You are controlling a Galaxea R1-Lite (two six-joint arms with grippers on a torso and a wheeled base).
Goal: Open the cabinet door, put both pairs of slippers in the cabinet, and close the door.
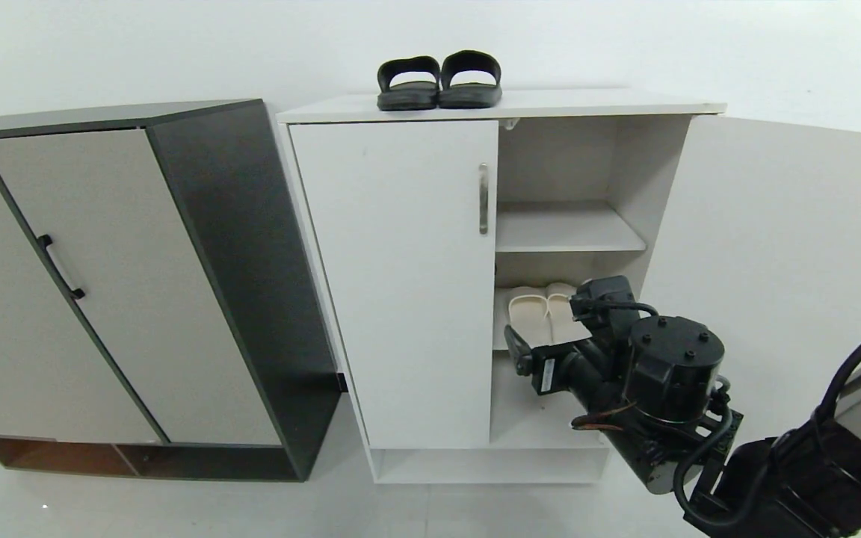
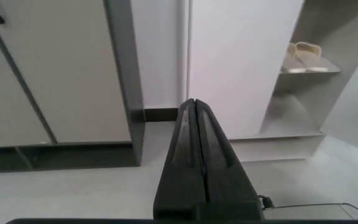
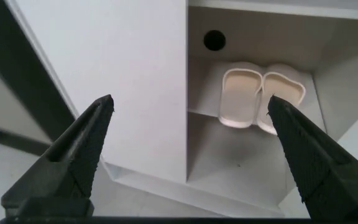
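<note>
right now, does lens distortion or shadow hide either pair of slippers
head view: wide-angle bend tilts the dark cabinet, yet the black slippers sit evenly lit on the white cabinet; right wrist view: cream slippers lie in shelf shade, plainly visible.

The cabinet (image 1: 393,299) on the right is plain white across its top, door and shelves, with a silver handle (image 1: 483,199). On top of it sit black slippers (image 1: 439,81); inside lie cream slippers (image 1: 542,310). The left cabinet (image 1: 244,261) has a dark grey, nearly black frame, pale grey doors (image 1: 102,299), a black handle (image 1: 60,267) and a brown recess (image 1: 57,456) low down. The left gripper (image 2: 194,106) and right gripper (image 3: 190,102) are both black. The wall (image 1: 176,45) is white and the floor (image 1: 176,508) pale grey.
</note>
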